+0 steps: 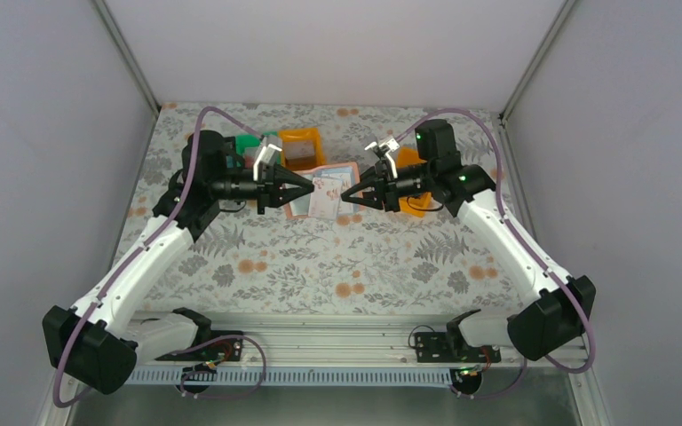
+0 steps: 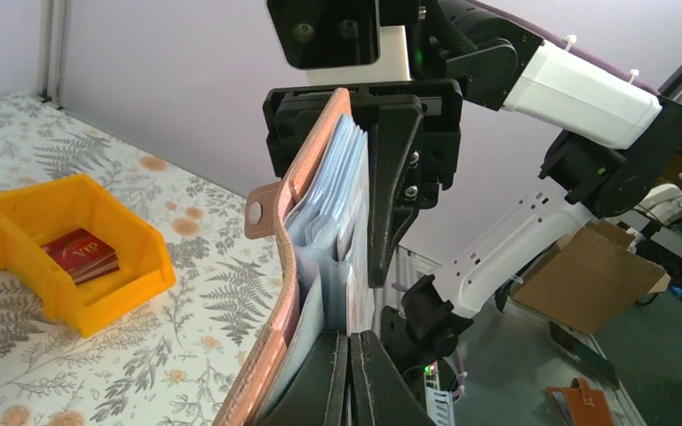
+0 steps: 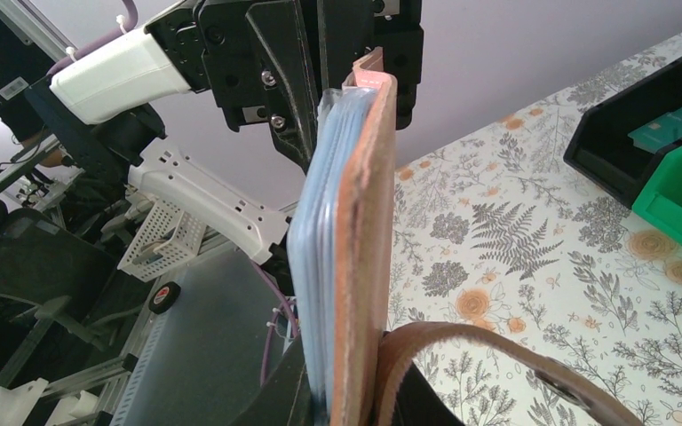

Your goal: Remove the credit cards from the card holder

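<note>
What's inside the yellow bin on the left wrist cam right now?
A dark red card printed VIP lies in the yellow bin, apparently atop a second one. Anything beneath that is covered; the near wall hides some of the floor.

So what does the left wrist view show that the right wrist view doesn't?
Only left wrist: a yellow-orange plastic bin holding a dark red card printed VIP. Only right wrist: a black plastic bin with a teal card inside, and a green plastic bin beside it. Both: the brownish-pink folding card holder with pale blue sleeves, held off the table between the left gripper and the right gripper.
</note>
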`<action>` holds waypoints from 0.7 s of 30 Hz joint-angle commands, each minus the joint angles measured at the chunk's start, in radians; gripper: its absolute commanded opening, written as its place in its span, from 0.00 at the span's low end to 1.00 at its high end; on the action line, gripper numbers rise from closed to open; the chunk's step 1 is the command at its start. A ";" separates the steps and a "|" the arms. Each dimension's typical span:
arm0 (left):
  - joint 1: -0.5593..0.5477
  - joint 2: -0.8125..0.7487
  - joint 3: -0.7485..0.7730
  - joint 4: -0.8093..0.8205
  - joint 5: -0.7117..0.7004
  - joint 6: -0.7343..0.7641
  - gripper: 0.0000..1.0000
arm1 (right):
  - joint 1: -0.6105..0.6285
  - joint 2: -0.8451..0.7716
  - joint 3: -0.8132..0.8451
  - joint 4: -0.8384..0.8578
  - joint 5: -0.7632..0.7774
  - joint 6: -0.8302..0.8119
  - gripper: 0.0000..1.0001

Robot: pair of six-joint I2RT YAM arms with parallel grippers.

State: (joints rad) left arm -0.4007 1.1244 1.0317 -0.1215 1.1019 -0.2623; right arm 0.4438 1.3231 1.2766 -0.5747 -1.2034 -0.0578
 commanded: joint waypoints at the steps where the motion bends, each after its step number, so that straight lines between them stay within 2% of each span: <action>1: 0.000 0.004 0.029 -0.024 -0.006 0.020 0.02 | -0.002 -0.004 0.034 -0.011 -0.044 -0.029 0.04; 7: 0.034 -0.018 0.031 -0.088 0.012 0.057 0.02 | -0.013 -0.030 0.023 -0.074 -0.026 -0.087 0.04; 21: 0.074 -0.044 0.022 -0.093 0.012 0.054 0.02 | -0.036 -0.041 0.013 -0.137 -0.021 -0.105 0.04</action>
State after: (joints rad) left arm -0.3489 1.1038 1.0378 -0.2211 1.1179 -0.2169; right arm 0.4229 1.3075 1.2774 -0.6506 -1.2034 -0.1436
